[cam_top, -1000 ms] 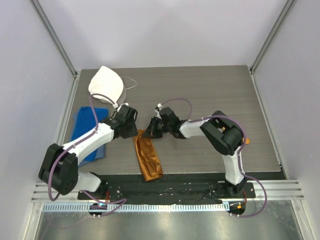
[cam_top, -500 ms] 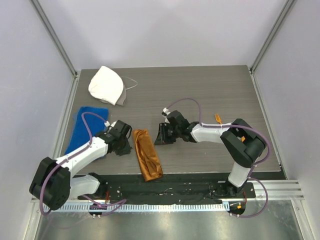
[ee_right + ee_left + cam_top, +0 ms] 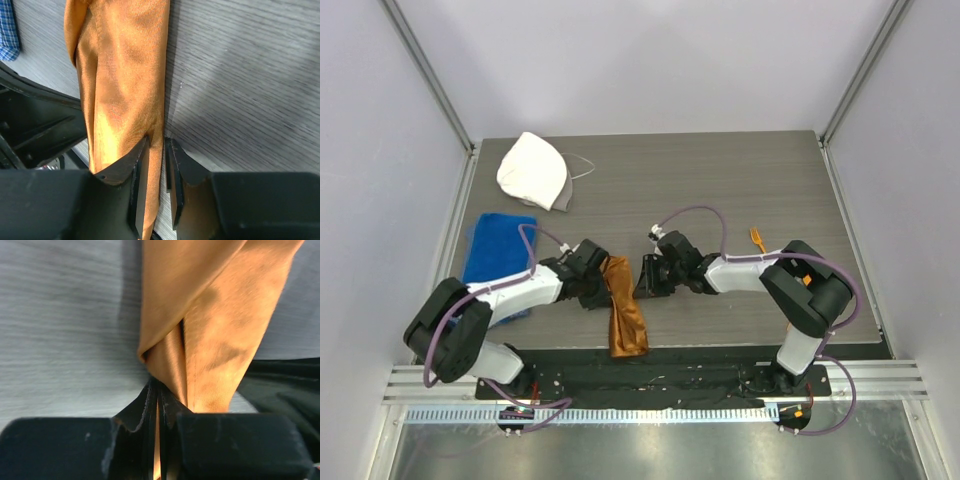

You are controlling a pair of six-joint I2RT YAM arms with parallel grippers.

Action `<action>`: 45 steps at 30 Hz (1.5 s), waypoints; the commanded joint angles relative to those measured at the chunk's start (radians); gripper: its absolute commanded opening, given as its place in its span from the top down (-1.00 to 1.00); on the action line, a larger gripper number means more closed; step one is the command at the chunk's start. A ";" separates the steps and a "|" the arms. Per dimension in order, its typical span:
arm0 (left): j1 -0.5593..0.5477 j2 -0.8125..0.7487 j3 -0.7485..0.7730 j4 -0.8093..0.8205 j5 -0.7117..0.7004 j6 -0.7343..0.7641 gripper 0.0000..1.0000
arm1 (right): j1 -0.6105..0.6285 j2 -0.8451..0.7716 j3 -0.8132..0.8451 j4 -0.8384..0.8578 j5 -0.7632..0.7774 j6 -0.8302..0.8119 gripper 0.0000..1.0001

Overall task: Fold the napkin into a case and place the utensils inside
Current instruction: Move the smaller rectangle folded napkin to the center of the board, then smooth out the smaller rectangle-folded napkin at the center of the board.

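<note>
You are clamping the left end effector (image 3: 605, 285) on the napkin's (image 3: 626, 312) 9 o'clock edge, probably to anchor the narrow folded strip lying at the table's (image 3: 740, 180) 6 o'clock. The right end effector (image 3: 642, 282) is straddling its 2 o'clock edge, fingers slightly apart, likely readying another fold.
</note>
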 commanded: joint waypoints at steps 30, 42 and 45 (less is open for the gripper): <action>0.016 -0.184 -0.089 0.061 0.100 0.013 0.35 | -0.044 -0.183 0.112 -0.361 0.158 -0.202 0.12; -0.004 -0.220 -0.108 0.107 0.151 -0.007 0.17 | 0.102 -0.216 0.103 -0.389 0.198 -0.163 -0.12; -0.012 -0.197 -0.114 0.127 0.163 -0.010 0.14 | 0.125 -0.203 0.103 -0.395 0.227 -0.159 -0.13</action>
